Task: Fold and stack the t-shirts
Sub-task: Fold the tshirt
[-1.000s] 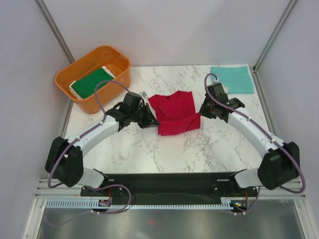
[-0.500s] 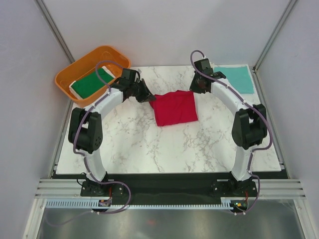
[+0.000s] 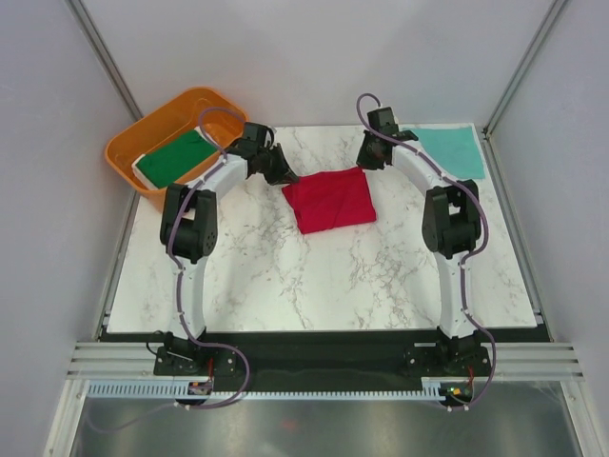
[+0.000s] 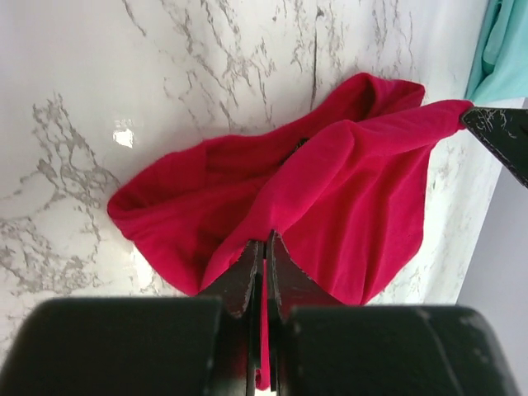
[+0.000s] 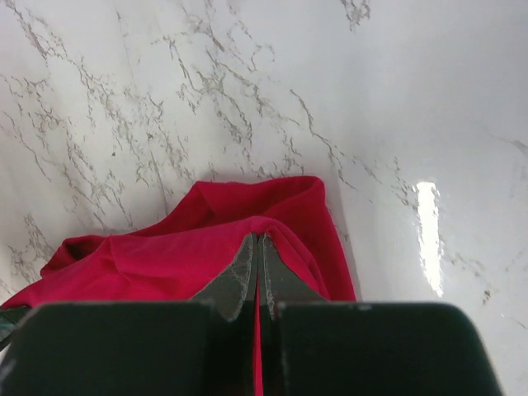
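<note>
The bright red t-shirt [image 3: 331,200] lies doubled over near the far middle of the marble table [image 3: 285,276]. My left gripper [image 3: 284,176] is shut on its far left corner, red cloth [image 4: 346,198] pinched between the jaws [image 4: 264,243]. My right gripper [image 3: 364,162] is shut on the far right corner, cloth [image 5: 165,256] gripped at its tips [image 5: 258,239]. A teal t-shirt [image 3: 449,150] lies folded flat at the far right. A dark green t-shirt [image 3: 173,158] with a white edge rests in the tub.
An orange plastic tub [image 3: 214,105] stands at the far left corner, partly off the table. White walls close in the back and both sides. Both arms [image 3: 190,228] [image 3: 447,228] reach far forward along the table's sides.
Both grippers carried the red shirt's near edge away from me and over the rest of it, folding it in half. The arms now stretch toward the far side.
</note>
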Controlling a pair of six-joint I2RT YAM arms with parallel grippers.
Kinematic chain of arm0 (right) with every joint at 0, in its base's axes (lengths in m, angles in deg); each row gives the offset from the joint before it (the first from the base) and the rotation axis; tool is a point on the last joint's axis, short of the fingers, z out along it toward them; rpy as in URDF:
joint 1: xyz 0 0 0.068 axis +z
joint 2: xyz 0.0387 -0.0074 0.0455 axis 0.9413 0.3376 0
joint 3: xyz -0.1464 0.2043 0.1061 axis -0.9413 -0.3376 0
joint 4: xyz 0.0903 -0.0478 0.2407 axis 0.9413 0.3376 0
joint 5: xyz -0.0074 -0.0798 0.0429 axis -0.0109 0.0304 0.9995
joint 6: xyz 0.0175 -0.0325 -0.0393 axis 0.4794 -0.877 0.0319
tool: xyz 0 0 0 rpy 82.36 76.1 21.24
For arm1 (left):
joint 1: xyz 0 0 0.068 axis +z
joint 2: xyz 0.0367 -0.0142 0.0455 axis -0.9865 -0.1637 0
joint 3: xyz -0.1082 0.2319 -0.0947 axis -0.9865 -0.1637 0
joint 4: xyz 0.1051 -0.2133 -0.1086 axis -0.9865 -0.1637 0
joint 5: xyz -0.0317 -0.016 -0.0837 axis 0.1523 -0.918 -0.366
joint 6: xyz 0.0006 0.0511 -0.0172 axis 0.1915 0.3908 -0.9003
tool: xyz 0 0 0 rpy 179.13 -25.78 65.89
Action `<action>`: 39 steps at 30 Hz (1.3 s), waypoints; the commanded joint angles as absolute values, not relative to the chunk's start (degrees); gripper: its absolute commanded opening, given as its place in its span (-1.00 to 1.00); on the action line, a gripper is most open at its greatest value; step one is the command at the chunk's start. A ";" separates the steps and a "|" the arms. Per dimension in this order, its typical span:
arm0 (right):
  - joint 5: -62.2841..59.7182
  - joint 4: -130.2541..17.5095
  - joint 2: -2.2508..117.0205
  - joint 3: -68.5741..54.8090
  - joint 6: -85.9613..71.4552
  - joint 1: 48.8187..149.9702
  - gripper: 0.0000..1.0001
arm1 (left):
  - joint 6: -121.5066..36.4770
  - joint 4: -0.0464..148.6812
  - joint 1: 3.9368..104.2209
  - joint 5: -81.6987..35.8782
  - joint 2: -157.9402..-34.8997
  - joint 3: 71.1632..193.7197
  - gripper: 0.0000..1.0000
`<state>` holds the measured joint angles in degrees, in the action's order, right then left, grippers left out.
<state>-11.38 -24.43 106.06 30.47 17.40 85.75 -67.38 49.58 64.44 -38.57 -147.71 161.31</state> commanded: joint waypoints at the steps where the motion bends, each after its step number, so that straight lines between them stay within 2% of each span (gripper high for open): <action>1: -9.01 -27.88 108.57 35.42 15.38 85.38 -0.99 | -63.89 49.71 64.76 -36.54 -149.50 166.43 -0.96; 8: -9.80 -28.58 110.95 37.54 15.29 84.86 -0.96 | -62.67 48.57 64.85 -31.70 -151.79 169.52 -0.94; 10: -10.41 -28.40 110.60 37.19 15.81 84.68 -0.84 | -62.14 48.22 65.11 -31.79 -152.67 171.27 -0.64; 12: -11.12 -28.14 109.03 35.97 15.90 84.33 -0.55 | -61.44 47.70 65.28 -31.79 -151.54 171.72 -0.36; 13: -11.03 -27.97 108.06 35.18 15.38 84.42 -0.24 | -60.82 47.43 65.37 -31.53 -150.49 171.20 0.13; 14: -10.69 -27.62 107.01 34.39 14.77 84.33 -0.12 | -60.47 47.34 65.37 -31.35 -149.17 170.41 0.24; 16: -9.46 -26.65 102.71 30.44 13.01 84.24 0.08 | -58.98 47.25 65.11 -31.35 -144.36 166.90 0.25; 18: -5.16 -25.08 98.75 25.97 9.50 83.81 0.16 | -58.45 47.25 64.67 -30.56 -140.48 161.56 0.26; 21: 0.19 -22.61 94.53 19.73 5.10 83.28 0.15 | -58.01 47.34 62.57 -32.13 -132.31 153.56 0.22; 27: 6.54 -22.17 92.23 11.10 -1.66 82.92 0.09 | -58.44 48.04 59.14 -36.43 -127.63 140.89 0.06; 39: 10.32 -19.97 95.92 9.33 -7.82 80.38 0.10 | -58.71 48.48 58.61 -38.73 -135.88 144.38 0.07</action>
<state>7.24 -20.50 94.71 10.26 -4.66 81.01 -60.41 47.15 58.49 -37.35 -134.44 141.33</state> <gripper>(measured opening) 0.556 0.535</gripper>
